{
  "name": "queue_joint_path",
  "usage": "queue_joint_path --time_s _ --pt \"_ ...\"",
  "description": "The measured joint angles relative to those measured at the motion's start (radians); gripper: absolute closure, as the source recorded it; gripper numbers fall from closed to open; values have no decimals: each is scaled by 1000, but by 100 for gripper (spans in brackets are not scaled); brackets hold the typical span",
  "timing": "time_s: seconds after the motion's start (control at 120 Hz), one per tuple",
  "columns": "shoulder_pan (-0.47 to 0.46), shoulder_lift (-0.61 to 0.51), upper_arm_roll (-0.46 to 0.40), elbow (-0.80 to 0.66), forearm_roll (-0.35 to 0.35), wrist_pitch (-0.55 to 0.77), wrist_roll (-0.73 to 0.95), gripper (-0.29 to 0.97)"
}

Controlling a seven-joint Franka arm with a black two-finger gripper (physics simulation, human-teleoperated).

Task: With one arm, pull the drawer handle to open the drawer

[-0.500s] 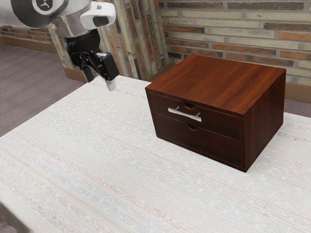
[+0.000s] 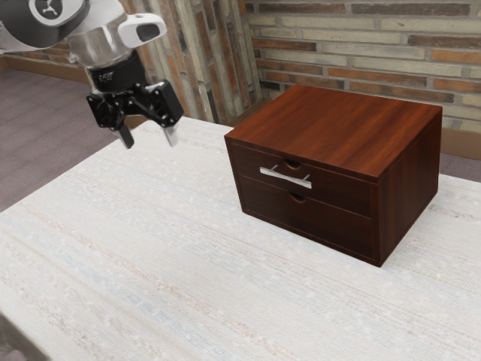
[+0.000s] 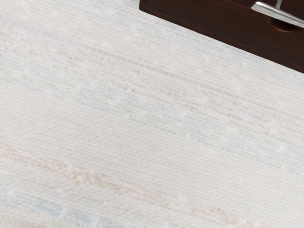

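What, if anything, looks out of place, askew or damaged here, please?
Nothing stands out. The cabinet sits level on the table, both drawers shut flush, the handle straight on the upper one. The open gripper hangs above the table, clear of the cabinet.

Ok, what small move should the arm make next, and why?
Probably carry the tool toward the exterior view's right and down, to the handle: the tool hangs open above the table, well apart from the drawer, which looks shut.

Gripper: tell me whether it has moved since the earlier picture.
Yes. The gripper has shifted slightly toward the exterior view's left, farther from the drawer handle, which has stayed put, and it has rotated at the wrist.
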Motion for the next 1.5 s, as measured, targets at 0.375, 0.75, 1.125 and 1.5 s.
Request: queue_joint_path --time_s 0.375,0.75,1.125,1.5 --pt "-90 28 -28 -16 24 137 -732 3" --pt "-95 49 -30 -150 60 322 -1115 3" --pt "-103 99 -77 -160 66 406 -1297 3" --pt "-102 146 -99 -160 66 475 -1384 6"
